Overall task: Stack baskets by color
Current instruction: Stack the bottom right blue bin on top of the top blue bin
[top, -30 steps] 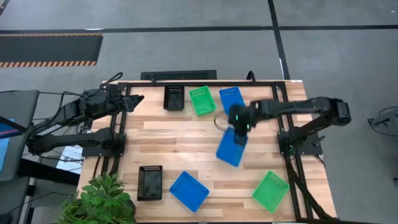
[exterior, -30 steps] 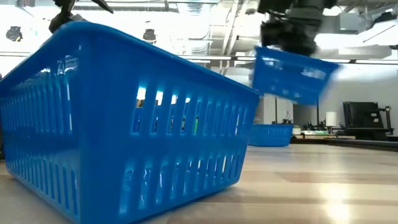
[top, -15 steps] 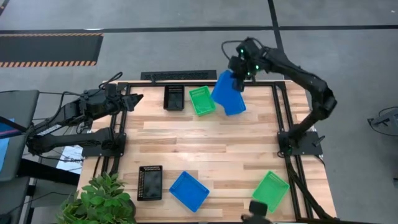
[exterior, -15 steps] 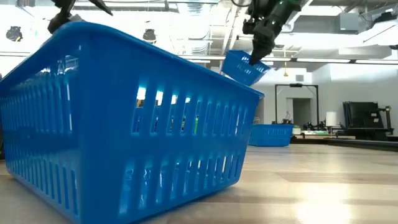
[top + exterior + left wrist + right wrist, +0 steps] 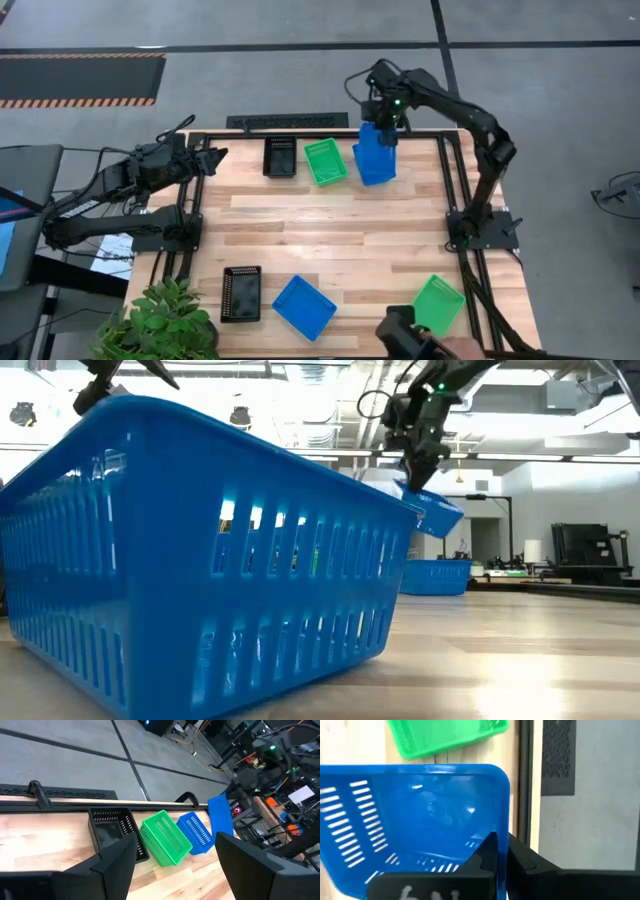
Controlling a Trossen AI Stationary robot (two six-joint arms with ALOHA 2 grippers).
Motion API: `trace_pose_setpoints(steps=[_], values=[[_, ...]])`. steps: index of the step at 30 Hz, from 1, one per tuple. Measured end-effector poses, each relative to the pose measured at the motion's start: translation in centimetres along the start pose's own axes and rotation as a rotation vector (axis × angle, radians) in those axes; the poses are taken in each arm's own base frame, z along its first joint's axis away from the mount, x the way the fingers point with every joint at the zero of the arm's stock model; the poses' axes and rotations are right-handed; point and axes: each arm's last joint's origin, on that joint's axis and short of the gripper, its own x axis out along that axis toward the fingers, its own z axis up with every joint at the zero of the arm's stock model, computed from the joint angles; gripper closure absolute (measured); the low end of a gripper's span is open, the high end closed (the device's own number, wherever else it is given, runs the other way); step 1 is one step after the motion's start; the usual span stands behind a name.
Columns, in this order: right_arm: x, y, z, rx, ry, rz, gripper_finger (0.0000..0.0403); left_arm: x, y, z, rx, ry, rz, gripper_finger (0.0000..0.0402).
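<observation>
Since a second ago the right tool [image 5: 384, 118] has carried the held blue basket [image 5: 375, 158] from mid-counter to the far edge, where it hangs tilted, long axis running toward the counter's far edge, over the blue basket on the counter [image 5: 196, 833]; the tool grips its far rim. Just beside lie a green basket [image 5: 324, 161] and a black basket [image 5: 280, 156], neither blocking the drop. Well apart, the left tool [image 5: 212, 158] waits open at the counter [image 5: 330, 220] edge.
</observation>
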Motion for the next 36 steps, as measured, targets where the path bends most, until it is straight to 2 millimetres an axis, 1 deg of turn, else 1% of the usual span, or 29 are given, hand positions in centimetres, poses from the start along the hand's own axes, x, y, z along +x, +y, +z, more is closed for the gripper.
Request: trace_pose_setpoints(steps=[4, 7, 9, 15, 18, 28, 36], values=[[1.5, 0.1, 0.4, -0.038, 0.044, 0.018, 0.0381, 0.0, 0.0, 0.0, -0.001, -0.001, 0.001, 0.0145], [2.4, 0.4, 0.6, -0.097, 0.08, 0.038, 0.0393, 0.0, 0.0, 0.0, -0.002, -0.001, 0.001, 0.0145], [2.9, 0.6, 0.8, -0.138, 0.112, 0.032, 0.0394, 0.0, 0.0, 0.0, -0.003, -0.001, 0.001, 0.0145], [2.9, 0.7, 1.1, -0.283, 0.175, -0.028, 0.0364, 0.0, 0.0, 0.0, -0.003, -0.001, 0.001, 0.0145], [2.9, 0.7, 1.0, -0.323, 0.187, -0.032, 0.0361, 0.0, 0.0, 0.0, -0.003, -0.002, 0.001, 0.0145], [3.0, 1.6, 1.9, -0.34, 0.155, -0.009, 0.0387, 0.0, 0.0, 0.0, 0.004, -0.001, 0.002, 0.0145], [3.0, 1.6, 2.0, -0.301, 0.116, 0.005, 0.0369, 0.0, 0.1, -0.1, 0.011, 0.008, 0.013, 0.0145]])
